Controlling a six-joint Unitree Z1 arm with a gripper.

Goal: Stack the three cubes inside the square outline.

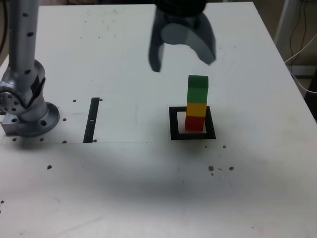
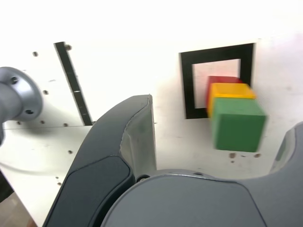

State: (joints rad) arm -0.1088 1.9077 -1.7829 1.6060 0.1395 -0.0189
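Exterior view, left to right: arm base [image 1: 29,111] bolted to the white desk [image 1: 124,188] at the far left; a thin black strip [image 1: 91,120] lies flat beside it; further right sits the square outline [image 1: 173,124], black frame with white inside. The three cubes stand stacked inside it: red cube [image 1: 194,123] on the desk, yellow cube [image 1: 196,108] on that, green cube [image 1: 198,88] on top. The green one sits slightly off toward the exterior view's right, not flush with the yellow. The gripper [image 1: 182,62] hangs above and just left of the tower, clear of it, fingers [image 1: 156,52] spread wide apart and holding nothing. Judgement: the stack looks complete. Handling: the blocks look rigid, light and matte, so they should grip well across two opposite flat faces at mid-height; the tower is narrow, and a sideways nudge could topple it. Hard to make out: the gripper's upper body is cut off at the frame edge; in the wrist view the gripper housing hides much of the desk, the green cube is blurred, and the red cube is mostly covered by those above it. In the exterior view the red cube sits a little right of centre in the frame.
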